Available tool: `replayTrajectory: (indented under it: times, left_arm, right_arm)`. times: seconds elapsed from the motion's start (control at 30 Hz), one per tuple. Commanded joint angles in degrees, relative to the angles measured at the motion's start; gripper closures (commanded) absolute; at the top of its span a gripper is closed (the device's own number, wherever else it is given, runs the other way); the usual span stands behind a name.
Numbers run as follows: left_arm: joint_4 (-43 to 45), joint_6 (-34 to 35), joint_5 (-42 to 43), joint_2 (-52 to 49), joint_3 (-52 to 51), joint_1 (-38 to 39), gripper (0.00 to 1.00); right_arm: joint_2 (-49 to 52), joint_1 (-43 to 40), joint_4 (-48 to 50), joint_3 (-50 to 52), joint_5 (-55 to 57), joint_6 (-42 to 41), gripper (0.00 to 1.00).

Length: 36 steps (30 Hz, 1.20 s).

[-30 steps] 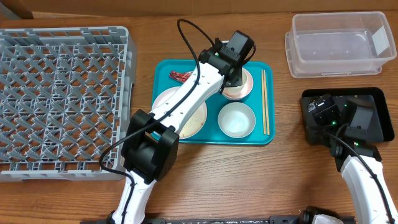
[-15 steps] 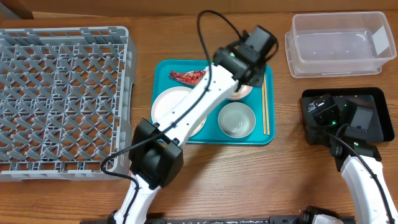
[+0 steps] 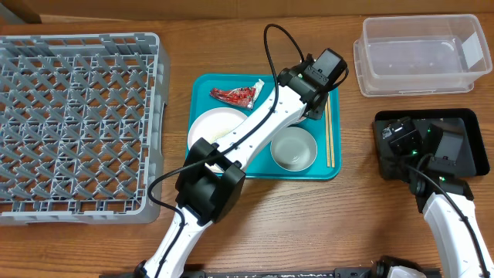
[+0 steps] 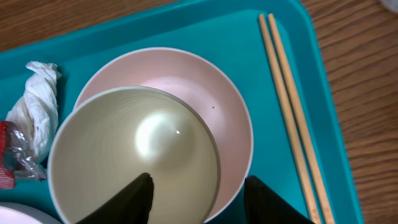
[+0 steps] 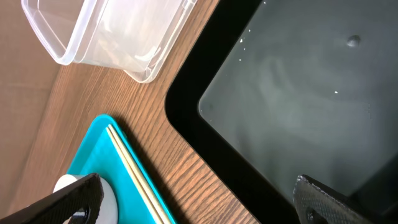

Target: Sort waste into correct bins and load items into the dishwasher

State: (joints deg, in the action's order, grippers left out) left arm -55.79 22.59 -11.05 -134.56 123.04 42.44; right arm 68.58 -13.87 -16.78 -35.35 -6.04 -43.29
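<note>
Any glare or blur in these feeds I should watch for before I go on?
Left wrist: a bright glare spot in the small white cup, otherwise sharp. Right wrist: a hazy sheen on the black tray; the fingers of the right gripper look soft at the bottom corners. Overhead: evenly lit and sharp, no strong shadows.

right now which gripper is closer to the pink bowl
Left. The left gripper hangs right above the pink bowl; the right gripper sits off over the black tray.
</note>
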Motion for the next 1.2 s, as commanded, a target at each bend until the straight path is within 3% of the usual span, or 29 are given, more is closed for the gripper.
replayTrajectory:
  times: [0.0, 0.47, 0.77, 1.1, 1.17]
  left_arm:
    - [0.59, -1.38, -1.4, -0.13, 0.22, 0.07, 0.59]
    - [0.63, -0.94, 0.57, -0.13, 0.22, 0.9, 0.96]
    - [-1.11, -0.7, 0.66, 0.81, 2.29, 1.33, 0.96]
    - [-12.24, 3.76, 0.94, 8.07, 15.89, 0.74, 0.96]
    - [-14.36, 4.94, 4.24, 10.84, 17.4, -0.31, 0.96]
  right_arm:
    - [-0.57, -0.15, -0.02, -1.42, -0.24, 0.0, 0.0]
    - [-0.57, -0.13, -0.02, -1.42, -0.24, 0.0, 0.0]
    - [-0.57, -0.13, -0.02, -1.42, -0.24, 0.0, 0.0]
    - [-0.57, -0.13, -0.02, -1.42, -0.22, 0.0, 0.0]
    - [-0.57, -0.15, -0.02, -1.42, -0.24, 0.0, 0.0]
